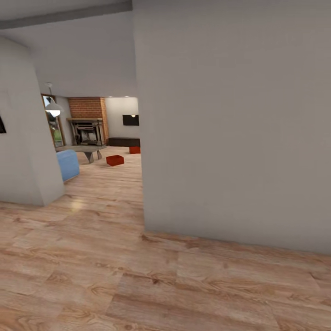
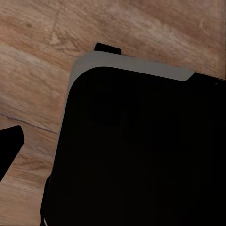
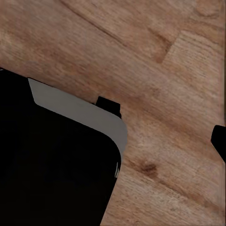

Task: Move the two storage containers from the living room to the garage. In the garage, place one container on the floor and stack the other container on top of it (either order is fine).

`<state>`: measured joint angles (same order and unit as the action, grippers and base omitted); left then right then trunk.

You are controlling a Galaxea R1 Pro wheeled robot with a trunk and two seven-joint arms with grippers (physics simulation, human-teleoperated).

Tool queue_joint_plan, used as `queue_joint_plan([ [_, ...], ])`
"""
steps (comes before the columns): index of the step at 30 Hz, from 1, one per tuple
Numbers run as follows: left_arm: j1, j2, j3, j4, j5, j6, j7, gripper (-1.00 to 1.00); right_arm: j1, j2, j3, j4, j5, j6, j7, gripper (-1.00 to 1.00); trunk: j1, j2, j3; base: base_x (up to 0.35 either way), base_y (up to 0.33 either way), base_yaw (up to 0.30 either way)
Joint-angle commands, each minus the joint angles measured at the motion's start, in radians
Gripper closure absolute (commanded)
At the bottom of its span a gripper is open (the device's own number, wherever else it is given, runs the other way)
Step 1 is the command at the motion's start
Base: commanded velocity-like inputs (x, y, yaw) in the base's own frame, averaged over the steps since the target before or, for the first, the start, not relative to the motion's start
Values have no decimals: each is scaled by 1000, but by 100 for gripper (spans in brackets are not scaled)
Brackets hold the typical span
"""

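Orange-red storage containers (image 1: pixel 115 160), open-topped

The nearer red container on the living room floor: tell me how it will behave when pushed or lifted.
The nearer red container looks boxy and flat-bottomed, so it would probably slide across the wood plank floor rather than roll. Sitting low and wide, it seems unlikely to tip. It appears rigid and probably light, though at this distance its contents cannot be made out.
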<state>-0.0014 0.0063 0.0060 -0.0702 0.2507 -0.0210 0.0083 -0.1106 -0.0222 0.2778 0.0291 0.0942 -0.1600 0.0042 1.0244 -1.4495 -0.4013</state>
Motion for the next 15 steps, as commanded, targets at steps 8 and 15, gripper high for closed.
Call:
queue_joint_plan([
  [8,0,0,1,0,4,-3,1,-100,-1,-1,-3,3,9,-7,0,-100,1,0,-1,324,0,268],
  [15,0,0,0,0,4,-4,1,-100,-1,-2,-5,3,6,-11,0,-100,1,0,-1,324,0,273],
])
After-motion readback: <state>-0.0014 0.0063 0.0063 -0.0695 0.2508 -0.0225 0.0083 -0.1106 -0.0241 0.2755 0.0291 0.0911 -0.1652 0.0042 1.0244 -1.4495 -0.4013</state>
